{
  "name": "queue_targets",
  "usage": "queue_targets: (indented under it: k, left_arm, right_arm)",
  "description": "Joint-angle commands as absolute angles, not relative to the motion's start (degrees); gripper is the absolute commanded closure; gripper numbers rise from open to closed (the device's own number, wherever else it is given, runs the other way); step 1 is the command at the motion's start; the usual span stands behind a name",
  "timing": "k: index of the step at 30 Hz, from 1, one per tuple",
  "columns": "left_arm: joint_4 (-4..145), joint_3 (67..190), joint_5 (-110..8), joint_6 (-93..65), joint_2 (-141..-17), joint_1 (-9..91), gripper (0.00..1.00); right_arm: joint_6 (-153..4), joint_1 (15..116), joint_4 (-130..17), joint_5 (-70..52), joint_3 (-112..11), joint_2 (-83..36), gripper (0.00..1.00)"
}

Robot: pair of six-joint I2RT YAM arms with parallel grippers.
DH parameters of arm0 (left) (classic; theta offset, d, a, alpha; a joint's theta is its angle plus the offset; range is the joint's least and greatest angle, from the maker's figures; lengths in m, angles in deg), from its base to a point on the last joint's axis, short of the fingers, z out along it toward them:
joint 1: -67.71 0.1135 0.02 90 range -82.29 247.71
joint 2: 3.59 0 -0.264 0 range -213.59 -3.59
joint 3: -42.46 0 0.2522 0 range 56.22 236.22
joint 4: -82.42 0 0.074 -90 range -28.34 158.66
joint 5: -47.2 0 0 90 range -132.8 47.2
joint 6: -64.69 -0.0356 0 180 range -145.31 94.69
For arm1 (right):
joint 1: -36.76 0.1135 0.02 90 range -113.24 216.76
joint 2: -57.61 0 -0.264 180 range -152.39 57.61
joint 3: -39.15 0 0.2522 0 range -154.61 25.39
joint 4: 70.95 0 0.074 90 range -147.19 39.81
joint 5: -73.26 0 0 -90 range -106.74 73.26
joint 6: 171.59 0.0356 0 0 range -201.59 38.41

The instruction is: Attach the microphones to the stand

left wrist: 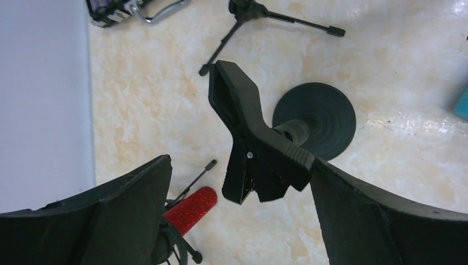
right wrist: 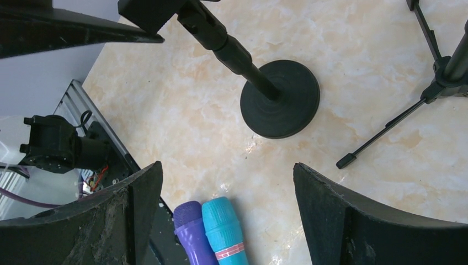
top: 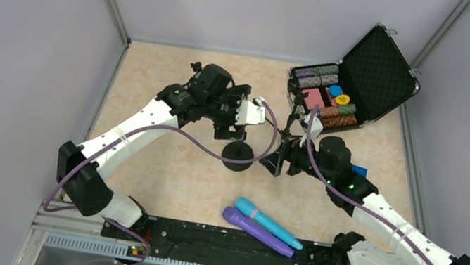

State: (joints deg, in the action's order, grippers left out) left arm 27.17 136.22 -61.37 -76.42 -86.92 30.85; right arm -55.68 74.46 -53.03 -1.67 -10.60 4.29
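The left tool (left wrist: 240, 164) is released, its fingers spread wide on either side of the black clip (left wrist: 248, 132) atop the round-based stand (top: 238, 154). The right tool (right wrist: 227, 165) hangs open and empty nearby. The light blue microphone (top: 269, 223) and the purple microphone (top: 256, 230) lie touching on the table (top: 162, 171), near the arm bases. The glittery red microphone (left wrist: 193, 208) shows beneath the left tool.
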Motion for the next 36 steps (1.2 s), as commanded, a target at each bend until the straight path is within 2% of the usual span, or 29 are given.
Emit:
queue_targets:
  k: [1, 8, 12, 15, 19, 25, 36]
  left_arm:
    - [36.90, 137.11, -64.80, -75.80, -81.34, 30.62, 0.01]
    - [60.35, 129.59, -70.21, -66.03, -72.11, 30.66, 0.01]
    - [73.46, 126.13, -65.88, -57.46, -67.99, 30.68, 0.01]
    - [77.15, 125.65, -60.10, -52.27, -66.17, 30.68, 0.01]
    - [78.10, 125.13, -49.03, -45.51, -64.29, 30.69, 0.01]
    - [75.61, 120.71, -21.73, -29.31, -61.24, 31.28, 0.01]
    - [56.89, 106.07, -13.77, -3.78, -52.99, 32.65, 0.01]
  right_arm:
    - [-56.16, 73.94, -54.67, -1.55, -10.30, 4.34, 0.14]
    - [-56.21, 73.94, -54.55, -1.15, -9.73, 4.14, 0.14]
    - [-56.24, 73.96, -54.35, -1.11, -9.35, 4.25, 0.14]
    - [-56.13, 73.94, -54.37, -1.01, -9.00, 4.35, 0.14]
    - [-56.03, 73.94, -54.37, -0.83, -8.82, 4.57, 0.14]
    - [-56.04, 73.94, -53.91, -0.50, -8.71, 4.85, 0.14]
    - [-56.61, 73.94, -50.15, 1.01, -8.70, 6.32, 0.14]
